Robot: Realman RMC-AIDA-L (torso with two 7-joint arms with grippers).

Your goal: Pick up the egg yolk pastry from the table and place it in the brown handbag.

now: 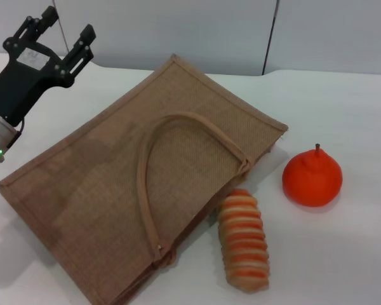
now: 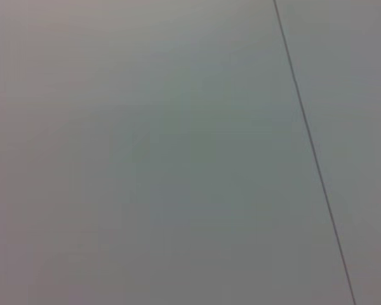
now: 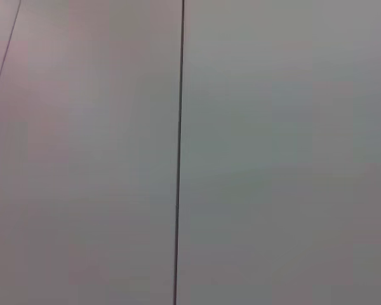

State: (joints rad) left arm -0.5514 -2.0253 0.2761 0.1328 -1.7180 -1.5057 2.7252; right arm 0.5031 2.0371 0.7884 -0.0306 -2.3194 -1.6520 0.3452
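Note:
The brown handbag point(image 1: 146, 190) lies flat on the white table, its loop handle point(image 1: 171, 127) curving over its upper face. The egg yolk pastry is out of view in every frame. My left gripper point(image 1: 66, 32) is raised at the far left, above the table and off the bag's far-left corner, its fingers open with nothing between them. My right gripper is not in view. Both wrist views show only a plain grey wall with a thin dark seam.
A long orange-striped bread roll point(image 1: 243, 240) lies beside the bag's near right edge. To its right sits a round orange fruit-shaped piece point(image 1: 312, 177) with a small stem. A grey wall point(image 1: 209, 32) rises behind the table.

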